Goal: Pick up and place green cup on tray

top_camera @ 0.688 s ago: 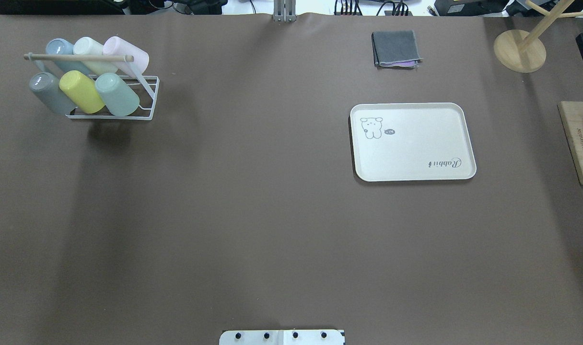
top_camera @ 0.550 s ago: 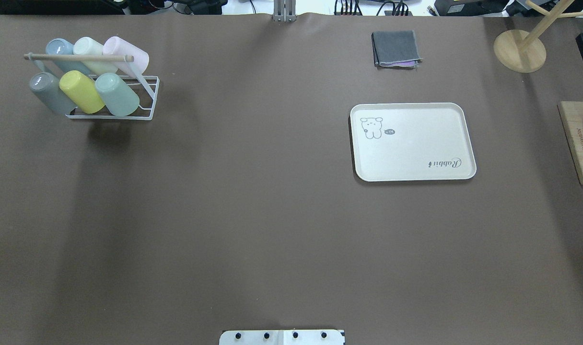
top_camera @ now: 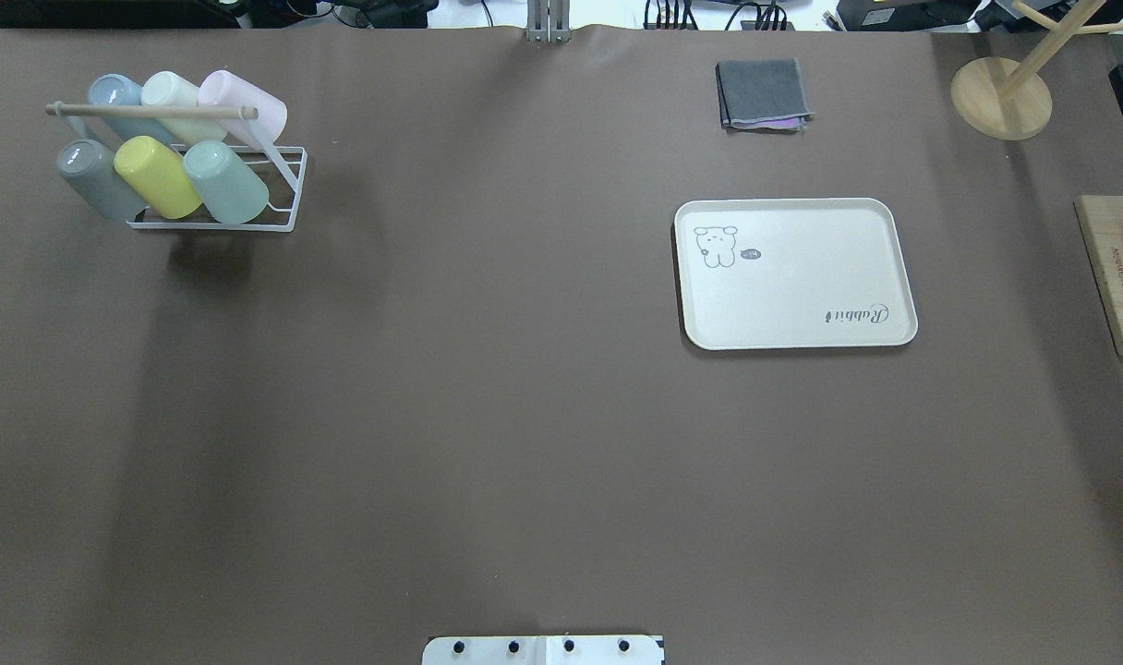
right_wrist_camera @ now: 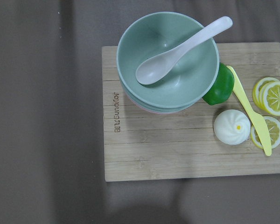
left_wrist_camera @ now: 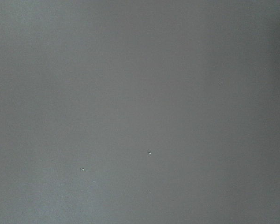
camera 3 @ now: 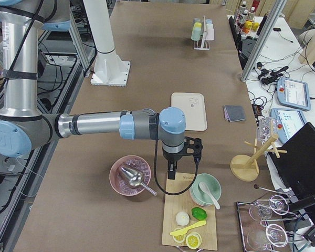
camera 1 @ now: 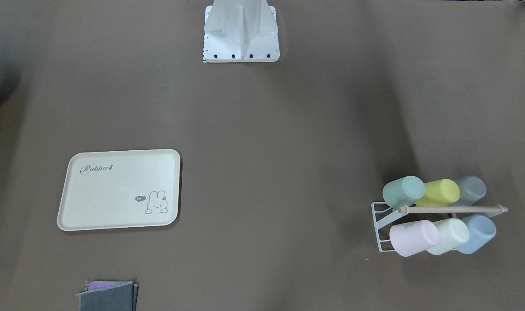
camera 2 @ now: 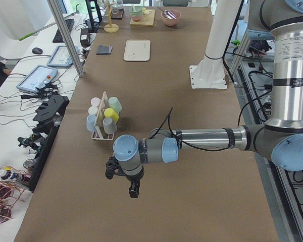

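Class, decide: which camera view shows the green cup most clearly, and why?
The overhead exterior view: the green cup lies unobstructed, side and base visible. Front-facing shows it beyond the wooden rod; side views show it tiny; wrist views miss it.

Sage-teal green cup [top_camera: 226, 182], handleless, upturned and tilted on a white wire rack [top_camera: 155, 110] near the desk's [top_camera: 488, 388] far left corner, cream tray [top_camera: 802, 277] with bunny drawing and "Rabbit" script, lying flat on the desk's right half, nearer the far edge
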Action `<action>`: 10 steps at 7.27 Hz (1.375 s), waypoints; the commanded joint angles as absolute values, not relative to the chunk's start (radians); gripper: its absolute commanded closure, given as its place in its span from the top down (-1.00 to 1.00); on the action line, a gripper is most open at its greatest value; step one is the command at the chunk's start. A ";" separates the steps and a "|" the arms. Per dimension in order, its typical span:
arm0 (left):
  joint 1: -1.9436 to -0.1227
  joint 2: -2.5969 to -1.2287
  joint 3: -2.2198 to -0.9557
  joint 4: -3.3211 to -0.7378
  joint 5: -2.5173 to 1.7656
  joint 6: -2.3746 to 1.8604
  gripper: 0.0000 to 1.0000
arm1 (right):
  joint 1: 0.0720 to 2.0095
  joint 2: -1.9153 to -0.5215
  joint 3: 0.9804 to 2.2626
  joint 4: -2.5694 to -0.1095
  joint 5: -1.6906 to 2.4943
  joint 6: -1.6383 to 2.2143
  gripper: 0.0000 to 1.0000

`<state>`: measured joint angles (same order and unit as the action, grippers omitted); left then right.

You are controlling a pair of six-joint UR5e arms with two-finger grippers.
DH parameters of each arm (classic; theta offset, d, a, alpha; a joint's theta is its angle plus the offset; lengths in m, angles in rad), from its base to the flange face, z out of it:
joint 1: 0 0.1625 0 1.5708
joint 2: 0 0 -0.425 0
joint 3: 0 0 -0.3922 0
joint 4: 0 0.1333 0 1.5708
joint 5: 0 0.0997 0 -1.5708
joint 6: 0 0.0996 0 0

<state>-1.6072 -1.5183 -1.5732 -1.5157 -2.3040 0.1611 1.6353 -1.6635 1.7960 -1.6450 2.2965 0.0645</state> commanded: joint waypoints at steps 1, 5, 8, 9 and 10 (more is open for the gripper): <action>-1.608 -1.519 -1.571 -1.516 -2.304 0.161 0.96 | 1.635 -1.663 1.796 -1.644 2.298 0.064 1.00; -1.608 -1.519 -1.569 -1.516 -2.304 0.161 0.96 | 1.635 -1.672 1.848 -1.646 2.316 0.064 1.00; -1.608 -1.520 -1.571 -1.516 -2.304 0.161 0.96 | 1.620 -1.677 1.841 -1.652 2.319 0.061 1.00; -1.608 -1.520 -1.569 -1.516 -2.304 0.161 0.96 | 1.615 -1.693 1.842 -1.646 2.318 0.064 1.00; -1.608 -1.520 -1.571 -1.516 -2.304 0.161 0.96 | 1.615 -1.692 1.847 -1.644 2.315 0.064 1.00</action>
<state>-1.6076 -1.5201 -1.5700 -1.5156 -2.3041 0.1611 1.6188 -1.6867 1.8441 -1.6472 2.3175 0.0637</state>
